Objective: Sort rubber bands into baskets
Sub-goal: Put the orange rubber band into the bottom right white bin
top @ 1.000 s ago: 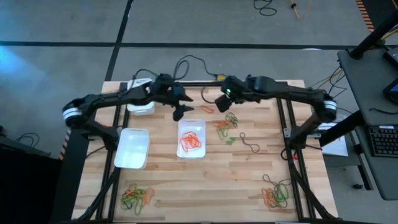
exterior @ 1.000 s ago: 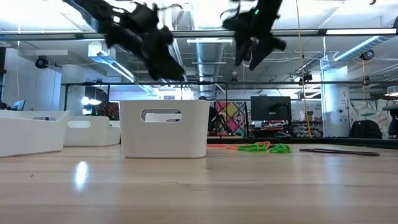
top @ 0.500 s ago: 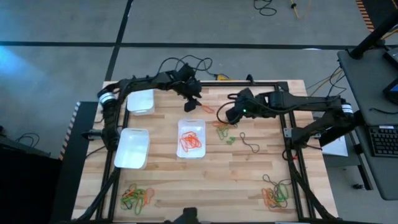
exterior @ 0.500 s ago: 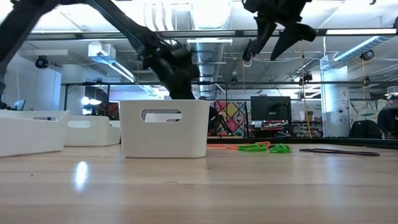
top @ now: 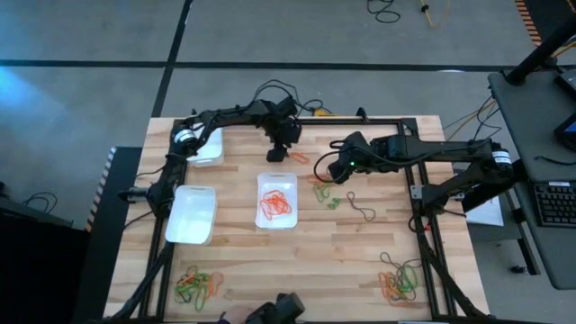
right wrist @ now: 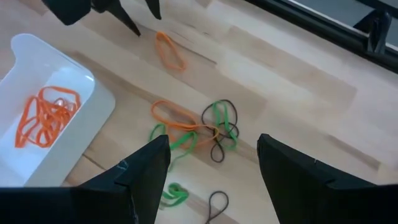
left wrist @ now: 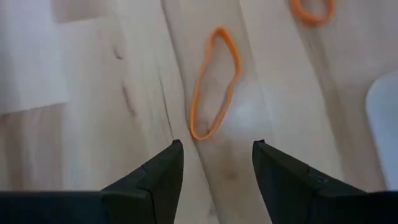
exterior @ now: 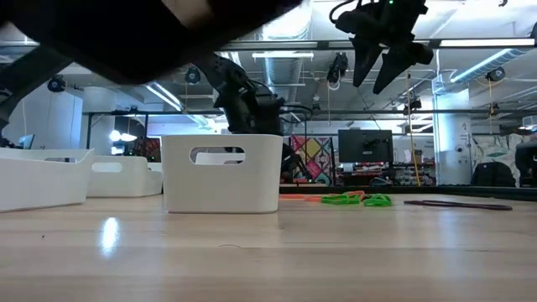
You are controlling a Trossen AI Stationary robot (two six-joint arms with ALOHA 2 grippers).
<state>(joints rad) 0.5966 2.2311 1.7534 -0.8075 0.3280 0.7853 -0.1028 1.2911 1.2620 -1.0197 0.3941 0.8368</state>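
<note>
Wooden table (top: 360, 256): left gripper (left wrist: 214, 163) fingers spread, empty, over an orange rubber band (left wrist: 214, 84); right gripper (right wrist: 211, 165) fingers spread, empty.

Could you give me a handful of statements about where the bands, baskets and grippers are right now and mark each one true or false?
1. The middle basket holds only orange rubber bands. True.
2. The left gripper is shut on an orange band. False: its fingers stand apart with nothing between them, just short of a lone orange band lying on the wood.
3. The right gripper hangs open over a mixed tangle of orange, green and dark bands. True.
4. All bands have been sorted. False: mixed piles lie at the near left corner and the near right corner of the table.
5. The basket nearest the left pile is full of green bands. False: it looks empty.
</note>
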